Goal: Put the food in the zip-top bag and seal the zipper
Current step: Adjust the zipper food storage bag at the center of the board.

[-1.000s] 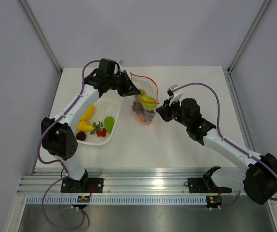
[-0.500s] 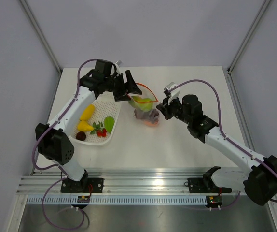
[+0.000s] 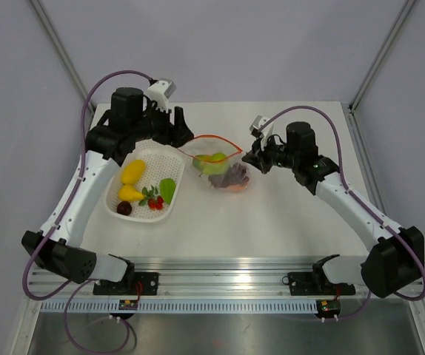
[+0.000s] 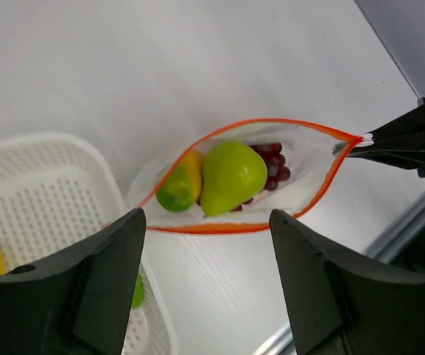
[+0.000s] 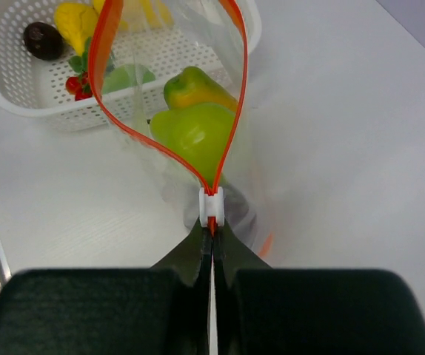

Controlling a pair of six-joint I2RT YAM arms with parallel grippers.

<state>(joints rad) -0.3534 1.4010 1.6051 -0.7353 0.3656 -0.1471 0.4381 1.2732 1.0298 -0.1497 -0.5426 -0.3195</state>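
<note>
1. Two grippers, in two states. The right gripper (image 5: 212, 237) is pressed together on the white slider (image 5: 211, 206), at the end of the zipper (image 3: 211, 138) away from the white basket (image 5: 57, 112). The left gripper (image 4: 205, 222) hangs spread wide above the bag, touching nothing.
2. The zip-top bag (image 4: 305, 177) lies just beside the basket with its mouth bowed open. Inside it are a green pear (image 4: 231, 177), a yellow-green fruit (image 4: 179, 188) and dark grapes (image 4: 273, 159).
3. The step in hand looks like sealing. A slider will only run if the other end of the strip is anchored.
4. To do it well, the left fingers should come down on the zipper corner nearest the basket and pinch both lips together there.
5. The strip should be taut and straight before the right gripper draws the slider toward the basket. A slack loop would probably buckle rather than close.
6. The pear sits high against the near lip and may need nudging deeper, or the track could jam on it.
7. Yellow fruit (image 3: 131, 172) and red berries (image 3: 155, 202) lie in the basket, so loading may be unfinished.
</note>
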